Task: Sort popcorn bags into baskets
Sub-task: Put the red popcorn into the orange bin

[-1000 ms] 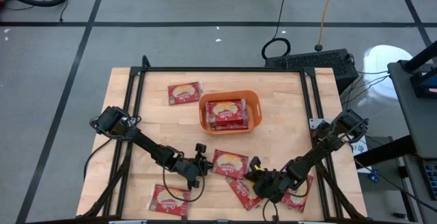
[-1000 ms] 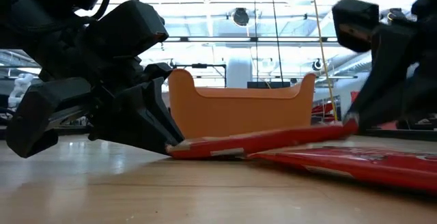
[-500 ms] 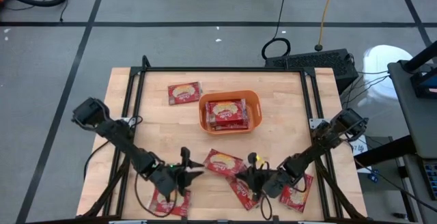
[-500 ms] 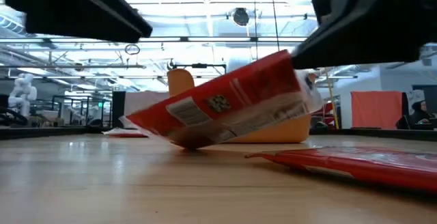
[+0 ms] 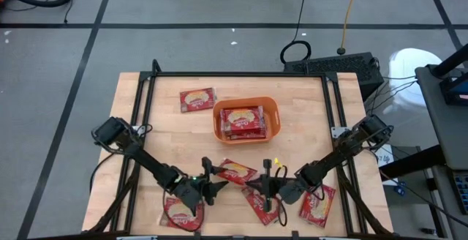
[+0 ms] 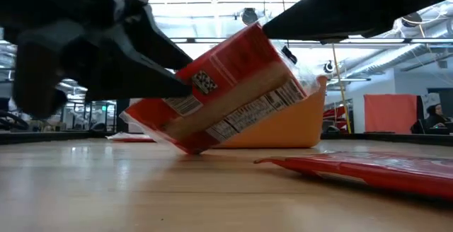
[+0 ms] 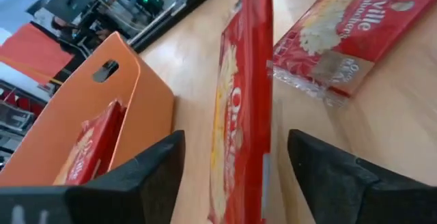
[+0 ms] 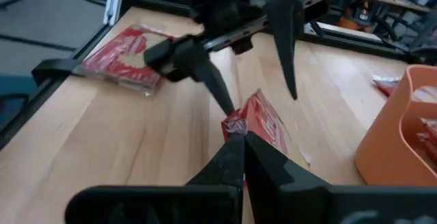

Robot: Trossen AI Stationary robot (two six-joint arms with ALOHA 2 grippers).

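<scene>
One popcorn bag [image 5: 235, 173] stands tipped up on its lower edge [image 6: 190, 147] near the table's middle front. My right gripper [image 5: 252, 185] is shut on it from the right. My left gripper [image 5: 216, 179] is open; its two fingers stand on either side of the bag's left end [image 7: 247, 108] without touching it. The orange basket [image 5: 272, 108] sits behind, with popcorn bags [image 5: 243, 121] lying in it. My right gripper pinches the bag's raised corner [image 8: 239, 126] between its two fingertips [image 8: 232, 149]. It comes nearly level from the table's right side. The bag leans tilted in the hold, with its lower edge on the wood [image 6: 190, 147] and its printed back showing in the low view.
Loose bags lie flat on the table: one at the far left [image 5: 197, 99], one at the near left [image 5: 181, 212], two near the right arm [image 5: 257, 203] [image 5: 316, 205]. Black frame rails [image 5: 146, 101] run along the table's sides.
My left gripper has let go of the bag's left end and opened; it drew back toward the near left, then returned, and its fingers now straddle the bag. My right gripper has risen and rolled, tipping the flat bag up onto its lower edge.
</scene>
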